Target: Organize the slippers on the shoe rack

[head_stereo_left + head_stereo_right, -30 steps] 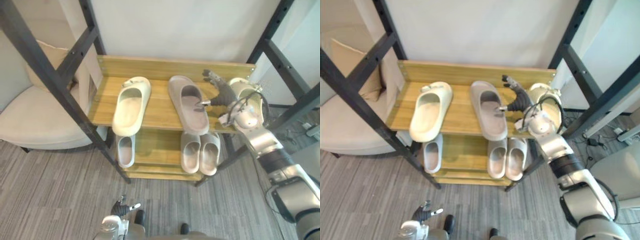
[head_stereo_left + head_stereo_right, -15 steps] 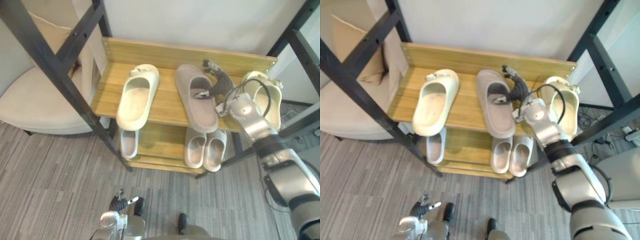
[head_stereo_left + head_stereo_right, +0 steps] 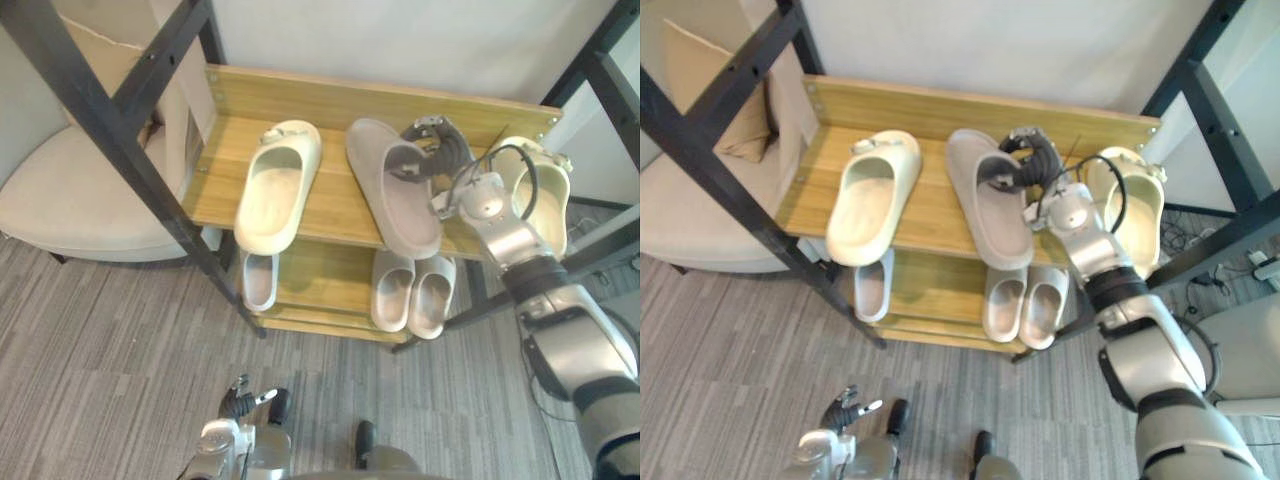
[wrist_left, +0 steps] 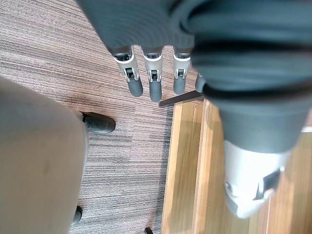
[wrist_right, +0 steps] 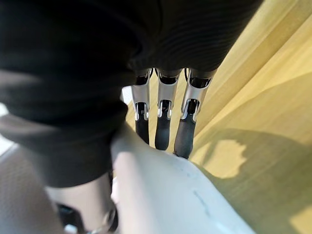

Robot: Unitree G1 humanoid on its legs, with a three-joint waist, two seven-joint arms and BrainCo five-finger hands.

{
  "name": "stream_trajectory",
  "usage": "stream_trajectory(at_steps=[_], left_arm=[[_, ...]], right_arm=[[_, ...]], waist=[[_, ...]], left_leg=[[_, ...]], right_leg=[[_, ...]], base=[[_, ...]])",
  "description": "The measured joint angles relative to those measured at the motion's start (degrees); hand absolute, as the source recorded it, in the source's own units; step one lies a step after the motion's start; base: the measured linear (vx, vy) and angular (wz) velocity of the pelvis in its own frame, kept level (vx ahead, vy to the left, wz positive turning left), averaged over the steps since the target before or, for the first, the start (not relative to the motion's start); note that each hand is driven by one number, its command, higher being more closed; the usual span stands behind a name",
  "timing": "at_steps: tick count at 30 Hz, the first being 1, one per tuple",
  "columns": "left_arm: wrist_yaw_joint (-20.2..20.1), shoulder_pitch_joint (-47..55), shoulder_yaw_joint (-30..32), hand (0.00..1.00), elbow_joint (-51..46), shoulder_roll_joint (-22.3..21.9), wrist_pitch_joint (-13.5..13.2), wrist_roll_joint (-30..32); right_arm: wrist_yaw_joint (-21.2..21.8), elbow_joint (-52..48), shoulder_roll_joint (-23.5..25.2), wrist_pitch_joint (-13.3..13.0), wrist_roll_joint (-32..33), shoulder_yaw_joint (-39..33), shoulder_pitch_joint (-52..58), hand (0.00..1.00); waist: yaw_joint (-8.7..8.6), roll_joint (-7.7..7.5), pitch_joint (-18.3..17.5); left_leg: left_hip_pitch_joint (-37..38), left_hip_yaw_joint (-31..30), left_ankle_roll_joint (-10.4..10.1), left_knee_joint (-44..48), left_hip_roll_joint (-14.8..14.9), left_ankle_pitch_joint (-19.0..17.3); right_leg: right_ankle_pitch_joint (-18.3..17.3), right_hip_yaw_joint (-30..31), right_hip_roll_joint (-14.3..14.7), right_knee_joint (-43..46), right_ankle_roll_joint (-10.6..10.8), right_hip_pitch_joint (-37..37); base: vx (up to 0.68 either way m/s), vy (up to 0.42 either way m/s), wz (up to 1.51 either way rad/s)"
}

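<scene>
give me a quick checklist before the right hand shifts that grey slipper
1. Grip: ok. The right hand has its fingers curled over the strap of the grey slipper.
2. Thumb under the strap: cannot tell, it is hidden.
3. Gap to the left cream slipper: ok, bare wood of the top shelf lies between them.
4. Right cream slipper: not ok. It lies right beside the right arm and could get knocked.
5. Grey slipper's seat: not ok, its near end pokes past the shelf's front edge.
6. Left hand: ok, open and low by the floor.
</scene>
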Motion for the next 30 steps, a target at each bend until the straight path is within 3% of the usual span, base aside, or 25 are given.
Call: stream_trajectory(at_steps=[12,20,22,30], left_arm=[[0.0,0.3,0.3,0.0,0.3,0.0,0.5,0.8],[-0.1,0.8,0.4,0.0,1.2,-0.1,1.5,2.9],[-0.1,1.8,0.3,0.0,1.4,-0.2,1.5,3.0],[-0.3,2.6,0.3,0.0,2.5,-0.7,1.6,3.1]], right_arm=[[-1.1,-21.3,3.5,-0.1,0.0,-8.2,17.3,1.0],[-0.9,-36.4,6.2,-2.0,0.4,-12.3,26.3,1.0],[-0.5,-40.2,6.3,-2.7,0.7,-12.5,28.7,1.0],[3.8,-50.8,10.0,-5.1,4.4,-14.8,43.4,1.0]], waist=[[-1.36,-0.05,-0.1],[-3.05,0.23,-1.9],[-4.0,0.6,-3.4],[-4.7,1.81,-5.7]], left_leg=[[2.3,0.1,0.0,-0.9,0.1,0.0],[2.9,0.6,0.1,-0.9,0.2,0.2],[3.0,0.7,0.1,-0.9,0.2,0.2],[4.1,1.6,0.1,-0.9,0.4,0.2]], right_leg=[[0.0,0.2,0.0,0.0,0.0,1.8],[0.0,0.5,0.0,0.0,0.0,1.8],[0.0,0.5,0.0,0.0,0.0,1.8],[-0.2,1.3,0.1,0.7,0.2,2.1]], base=[[-0.01,-0.002,-0.01],[-0.02,-0.005,-0.03],[-0.02,-0.008,-0.04],[-0.03,-0.003,-0.05]])
